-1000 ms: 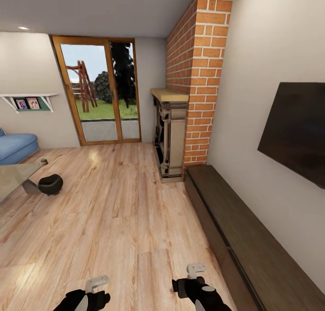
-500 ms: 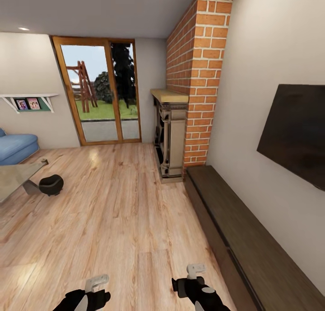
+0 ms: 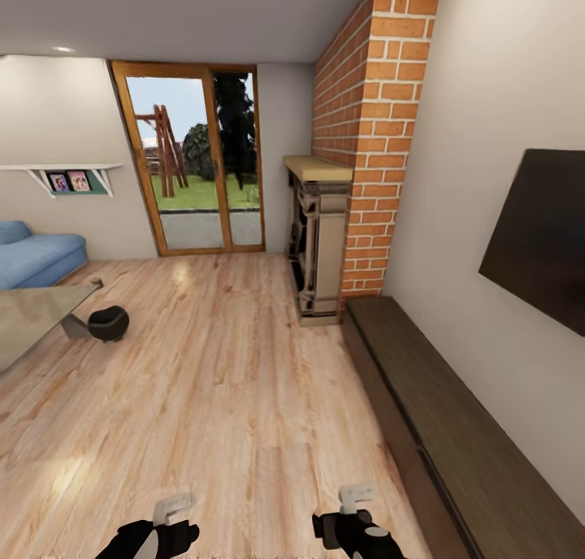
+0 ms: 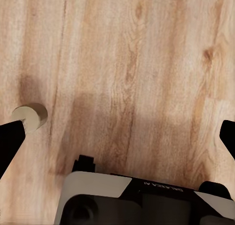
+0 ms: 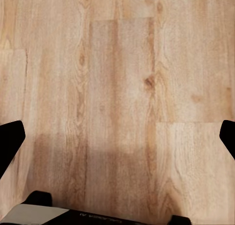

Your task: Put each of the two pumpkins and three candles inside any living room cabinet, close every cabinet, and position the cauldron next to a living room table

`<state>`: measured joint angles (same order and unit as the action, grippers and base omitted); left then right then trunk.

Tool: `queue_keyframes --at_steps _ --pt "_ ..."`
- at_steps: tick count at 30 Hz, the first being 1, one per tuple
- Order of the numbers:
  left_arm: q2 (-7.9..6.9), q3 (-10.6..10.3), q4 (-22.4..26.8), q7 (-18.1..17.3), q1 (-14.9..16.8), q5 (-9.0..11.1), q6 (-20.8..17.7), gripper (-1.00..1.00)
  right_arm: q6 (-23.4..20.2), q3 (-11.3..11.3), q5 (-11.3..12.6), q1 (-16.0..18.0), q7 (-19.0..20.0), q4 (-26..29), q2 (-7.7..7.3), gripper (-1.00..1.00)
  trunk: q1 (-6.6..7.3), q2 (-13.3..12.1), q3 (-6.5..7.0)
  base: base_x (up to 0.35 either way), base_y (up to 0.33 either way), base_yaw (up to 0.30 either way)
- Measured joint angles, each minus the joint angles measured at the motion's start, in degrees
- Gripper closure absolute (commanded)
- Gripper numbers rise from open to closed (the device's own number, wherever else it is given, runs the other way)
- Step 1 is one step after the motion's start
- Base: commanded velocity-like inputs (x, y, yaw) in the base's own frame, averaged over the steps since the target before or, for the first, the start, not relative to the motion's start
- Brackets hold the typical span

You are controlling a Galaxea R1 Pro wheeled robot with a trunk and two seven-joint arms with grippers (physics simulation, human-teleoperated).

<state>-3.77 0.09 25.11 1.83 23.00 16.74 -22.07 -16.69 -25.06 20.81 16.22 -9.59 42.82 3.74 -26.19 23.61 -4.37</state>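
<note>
A stubby cream candle (image 4: pixel 30 116) stands on the wood floor beside one finger of my left gripper (image 4: pixel 117 137), which hangs open above the boards. My right gripper (image 5: pixel 117 137) is open too, over bare floor. In the head view both grippers, left (image 3: pixel 175 508) and right (image 3: pixel 356 496), sit low at the picture's bottom edge. The long dark-brown cabinet (image 3: pixel 439 429) runs along the right wall, its fronts flush. The black cauldron (image 3: pixel 108 323) rests on the floor near the corner of the glass table (image 3: pixel 32 319) at far left. The pumpkins are out of view.
A black TV (image 3: pixel 544 242) hangs above the cabinet. The fireplace (image 3: pixel 321 242) and red-brick column (image 3: pixel 370 136) stand at the cabinet's far end. A blue sofa (image 3: pixel 36 254), a wall shelf (image 3: pixel 69 177) and a glass door (image 3: pixel 203 161) line the far side.
The whole head view has shifted, everything sliding right in the picture, so the camera has turned. Both grippers hold the same open pose.
</note>
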Motion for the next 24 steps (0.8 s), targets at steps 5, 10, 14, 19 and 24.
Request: queue_keyframes --at_steps 5,10,14,19,24 --pt "0.0 -0.1 0.0 0.0 0.0 0.0 0.0 -1.0 0.0 0.1 0.0 0.0 0.1 -0.4 -0.07 -1.0 0.45 -0.8 0.04 0.0 0.0 0.202" --pt "0.0 -0.1 0.4 0.0 0.0 0.0 0.0 -1.0 0.7 0.1 0.0 0.0 0.1 -0.5 -0.23 -1.0 0.45 -0.8 -0.16 0.0 0.0 0.095" --pt "0.0 -0.1 0.4 0.0 0.0 -0.1 0.4 -1.0 1.3 0.1 0.0 -0.1 0.1 -0.9 -0.3 -1.0 0.46 -0.8 -0.21 0.063 0.0 0.026" --pt "0.0 -0.1 0.4 0.1 0.0 -0.3 0.7 -1.0 1.6 0.1 0.0 -0.1 0.2 -1.4 -0.21 -1.0 0.48 -0.8 -0.23 0.263 -0.003 0.006" --pt "0.0 -0.1 0.3 0.1 0.0 -0.2 0.7 -1.0 1.7 0.1 0.0 -0.1 0.2 -1.5 -0.28 -1.0 0.48 -0.8 -0.23 0.318 -0.031 0.014"
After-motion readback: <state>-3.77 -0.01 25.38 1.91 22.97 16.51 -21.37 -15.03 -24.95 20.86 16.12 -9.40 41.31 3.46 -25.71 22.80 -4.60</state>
